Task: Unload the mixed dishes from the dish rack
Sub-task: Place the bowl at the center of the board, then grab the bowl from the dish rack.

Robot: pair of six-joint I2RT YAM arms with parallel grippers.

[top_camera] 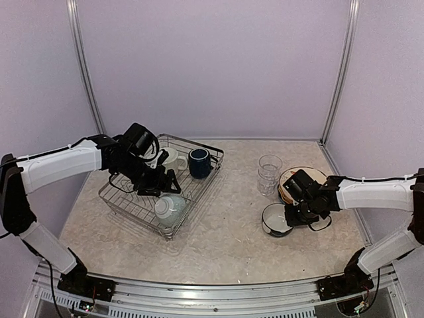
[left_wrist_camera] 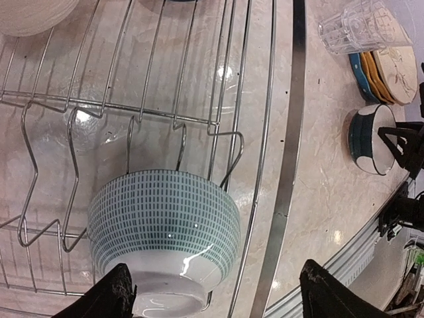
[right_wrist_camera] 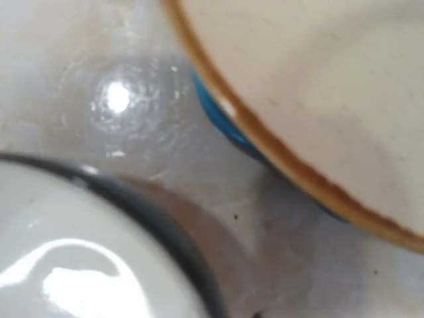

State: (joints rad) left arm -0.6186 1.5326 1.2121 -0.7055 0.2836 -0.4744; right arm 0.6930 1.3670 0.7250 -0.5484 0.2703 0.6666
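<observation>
The dish rack (top_camera: 121, 201) stands at the left and holds a cream mug (top_camera: 171, 159), a navy mug (top_camera: 199, 162) and an upturned teal bowl (top_camera: 170, 207). My left gripper (top_camera: 156, 183) hovers over the rack, open. In the left wrist view its fingertips (left_wrist_camera: 111, 297) flank the bowl (left_wrist_camera: 164, 232), one by the bowl's foot and the other outside the rack's rim (left_wrist_camera: 286, 165). On the table to the right sit two nested glass tumblers (top_camera: 269, 173), stacked plates (top_camera: 299, 180) and a second teal bowl (top_camera: 274, 219). My right gripper (top_camera: 290, 213) is at that bowl's rim; its fingers are hidden.
The right wrist view shows only the bowl's dark rim (right_wrist_camera: 126, 205), the cream plate (right_wrist_camera: 318, 86) with a blue plate's edge (right_wrist_camera: 218, 114) under it, and marbled tabletop between them. Walls enclose the table; a metal rail (top_camera: 212, 291) runs along the near edge.
</observation>
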